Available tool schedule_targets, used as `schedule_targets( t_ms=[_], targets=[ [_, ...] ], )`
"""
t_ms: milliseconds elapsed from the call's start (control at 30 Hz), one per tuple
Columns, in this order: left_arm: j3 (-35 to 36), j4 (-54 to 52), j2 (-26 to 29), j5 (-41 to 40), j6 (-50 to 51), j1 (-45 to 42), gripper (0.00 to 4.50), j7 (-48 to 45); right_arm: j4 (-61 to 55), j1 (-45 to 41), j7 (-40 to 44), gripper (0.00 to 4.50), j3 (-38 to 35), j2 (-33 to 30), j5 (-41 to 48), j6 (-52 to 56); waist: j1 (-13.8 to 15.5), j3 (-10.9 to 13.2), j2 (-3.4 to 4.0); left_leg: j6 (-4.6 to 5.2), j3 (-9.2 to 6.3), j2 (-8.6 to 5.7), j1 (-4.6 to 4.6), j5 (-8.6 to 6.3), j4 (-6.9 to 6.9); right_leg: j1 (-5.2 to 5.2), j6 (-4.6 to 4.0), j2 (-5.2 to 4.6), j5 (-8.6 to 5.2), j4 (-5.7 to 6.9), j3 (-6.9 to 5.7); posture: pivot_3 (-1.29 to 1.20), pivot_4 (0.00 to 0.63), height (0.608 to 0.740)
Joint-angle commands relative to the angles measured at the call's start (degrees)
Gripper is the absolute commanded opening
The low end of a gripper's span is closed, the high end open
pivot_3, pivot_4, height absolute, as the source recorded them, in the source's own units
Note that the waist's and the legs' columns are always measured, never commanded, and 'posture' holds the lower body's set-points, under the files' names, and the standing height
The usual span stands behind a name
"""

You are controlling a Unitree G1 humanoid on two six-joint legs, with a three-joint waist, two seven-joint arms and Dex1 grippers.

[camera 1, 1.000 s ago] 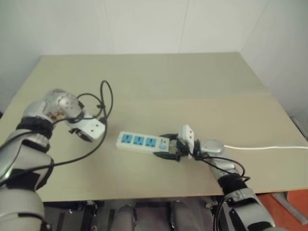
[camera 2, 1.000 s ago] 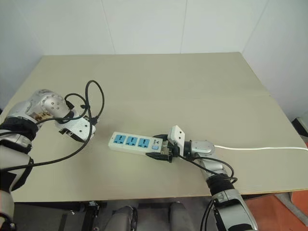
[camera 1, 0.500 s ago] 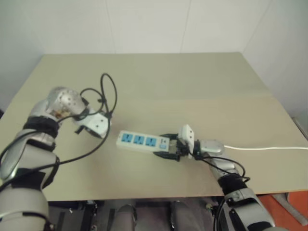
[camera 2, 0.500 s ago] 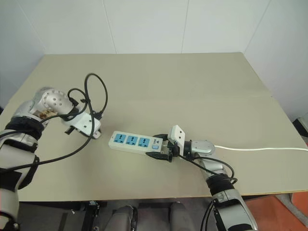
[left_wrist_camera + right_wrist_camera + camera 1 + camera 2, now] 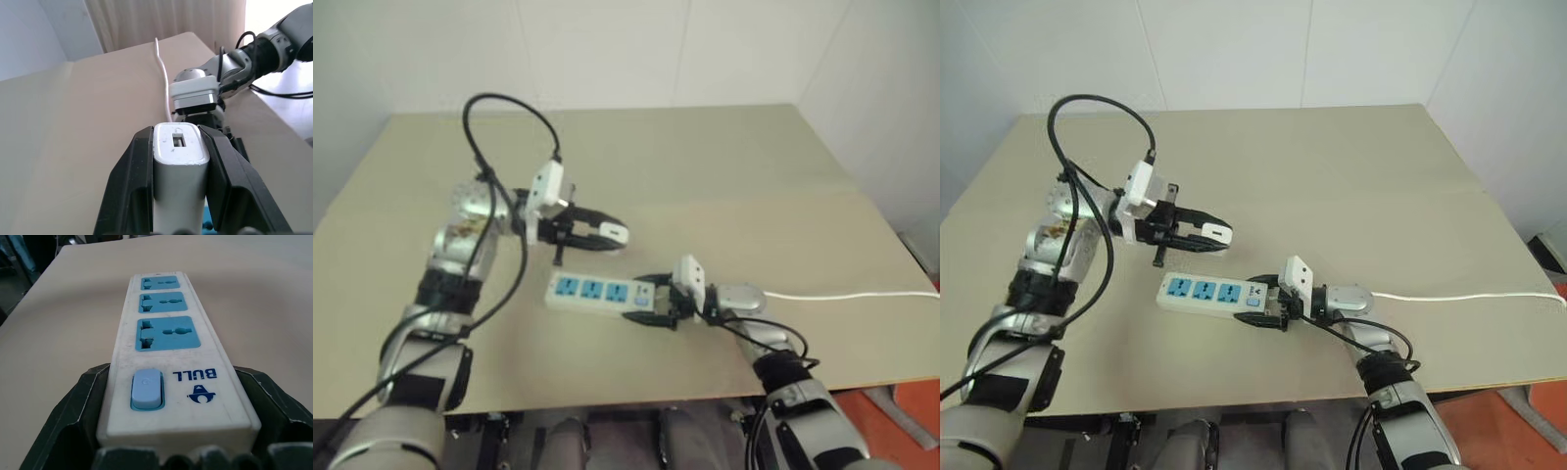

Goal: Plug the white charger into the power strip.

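- From my head cam the white charger [image 5: 1218, 233] is just a small pale nub at the tips of the left gripper [image 5: 1206, 235], so I can't make out prongs or which end is which.
- Left wrist cam helps: the black fingers [image 5: 128, 191] are clamped on both flanks of the charger, its end face with a small rectangular slot pointing up.
- The charger's long axis runs across the fingers, roughly upright, up off the table [image 5: 1351, 196] behind the power strip [image 5: 1205, 292].
- The strip lies flat, long axis left-right, blue sockets up.
- Its switch end sits between the jaws of the right gripper [image 5: 1263, 304], spread wide and gripping both sides; the cord [image 5: 1469, 296] runs off the right edge.
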Motion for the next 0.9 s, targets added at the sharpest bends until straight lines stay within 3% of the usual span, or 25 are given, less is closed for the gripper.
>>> schedule_targets(
  t_ms=[33, 400, 900],
  targets=[
    [2.18, -6.83, -0.12, -3.38, 4.58, 1.48, 1.02, 1.78, 0.09, -0.72, 3.87, 3.42, 0.98, 0.13, 1.17, -0.70, -0.01, 0.00, 0.00, 0.00, 0.00, 0.00, 0.00, 0.00, 0.00, 0.00, 0.00, 0.00, 0.00, 0.00, 0.00, 0.00, 0.150, 0.740],
    [6.29, -19.37, -1.15, -11.88, 14.33, 13.92, 1.02, 7.50, -1.37, 0.36, 8.98, 3.42, 2.10, 0.42, 1.80, 1.84, -0.08, -0.01, 0.00, 0.00, 0.03, 0.04, 0.11, 0.00, 0.00, 0.06, 0.00, 0.02, 0.00, 0.00, 0.05, 0.00, 0.150, 0.740],
    [6.41, -19.59, -4.76, -8.02, 6.62, 25.92, 1.02, 12.47, -0.85, 0.61, 7.80, 3.42, 2.18, 0.83, 0.95, 1.48, -0.02, -0.03, -0.02, -0.01, 0.07, 0.04, 0.18, -0.01, -0.02, 0.10, -0.02, 0.01, 0.01, 0.00, 0.09, 0.00, 0.150, 0.740]
  ],
)
